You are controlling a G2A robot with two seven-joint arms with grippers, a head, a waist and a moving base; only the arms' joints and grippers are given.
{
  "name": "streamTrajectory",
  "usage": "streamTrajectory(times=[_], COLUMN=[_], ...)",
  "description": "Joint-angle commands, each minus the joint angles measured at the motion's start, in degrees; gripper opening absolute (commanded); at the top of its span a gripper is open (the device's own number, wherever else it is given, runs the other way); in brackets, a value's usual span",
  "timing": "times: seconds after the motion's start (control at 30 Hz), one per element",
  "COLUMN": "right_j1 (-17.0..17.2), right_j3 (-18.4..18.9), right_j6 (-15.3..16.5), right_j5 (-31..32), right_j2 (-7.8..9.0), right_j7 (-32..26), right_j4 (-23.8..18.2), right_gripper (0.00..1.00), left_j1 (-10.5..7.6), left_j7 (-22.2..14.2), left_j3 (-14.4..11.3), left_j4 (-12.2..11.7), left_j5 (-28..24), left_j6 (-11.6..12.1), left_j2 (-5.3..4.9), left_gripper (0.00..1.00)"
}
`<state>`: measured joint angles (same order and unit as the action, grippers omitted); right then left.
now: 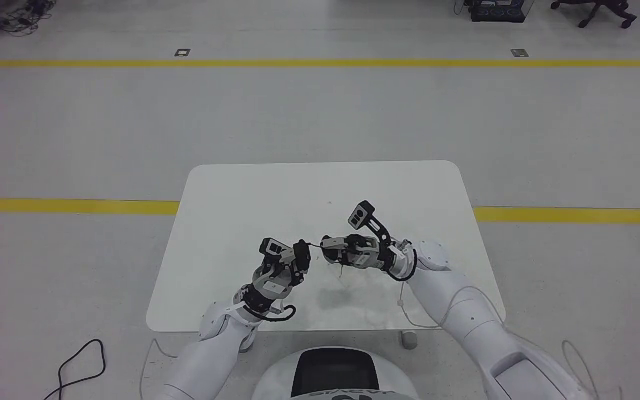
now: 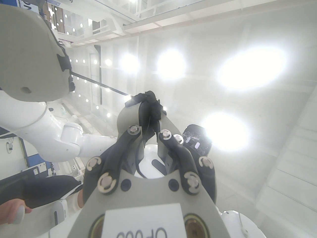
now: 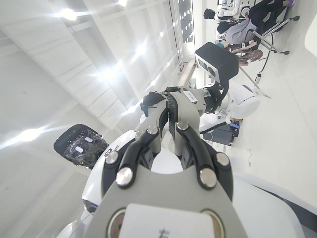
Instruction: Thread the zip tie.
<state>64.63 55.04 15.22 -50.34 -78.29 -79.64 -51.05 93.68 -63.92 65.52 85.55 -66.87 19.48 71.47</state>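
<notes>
Both grippers meet above the middle of the white table (image 1: 230, 210). A thin black zip tie (image 1: 314, 245) spans the short gap between them. My left gripper (image 1: 300, 251) is shut on one end of it; its wrist view shows black wrapping on the left gripper (image 2: 149, 108) tips, and the strap (image 2: 99, 84) runs off to the other arm's fingers. My right gripper (image 1: 332, 244) is shut on the other end. In its own wrist view the right gripper (image 3: 168, 105) has its pads pressed together, with the left arm's gripper just beyond.
The table sits on a pale floor with yellow lines (image 1: 90, 206). A black cable (image 1: 80, 365) lies on the floor at the near left. Bare tabletop surrounds the grippers on all sides.
</notes>
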Motion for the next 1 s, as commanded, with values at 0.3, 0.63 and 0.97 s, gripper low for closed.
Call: streamTrajectory(times=[0.3, 0.63, 0.97], right_j1=[-0.1, -0.3, -0.4], right_j3=[-0.1, -0.2, -0.3], right_j6=[0.0, 0.0, 0.1], right_j5=[0.0, 0.1, 0.2], right_j2=[-0.15, -0.29, -0.45], right_j7=[0.0, 0.0, 0.0], right_j4=[0.6, 1.2, 1.6], right_gripper=[0.00, 0.00, 0.00], left_j1=[0.00, 0.00, 0.00], left_j7=[0.0, 0.0, 0.0], left_j3=[0.0, 0.0, 0.0], left_j4=[0.0, 0.0, 0.0], left_j5=[0.0, 0.0, 0.0], left_j6=[0.0, 0.0, 0.0], left_j2=[0.00, 0.00, 0.00], left_gripper=[0.00, 0.00, 0.00])
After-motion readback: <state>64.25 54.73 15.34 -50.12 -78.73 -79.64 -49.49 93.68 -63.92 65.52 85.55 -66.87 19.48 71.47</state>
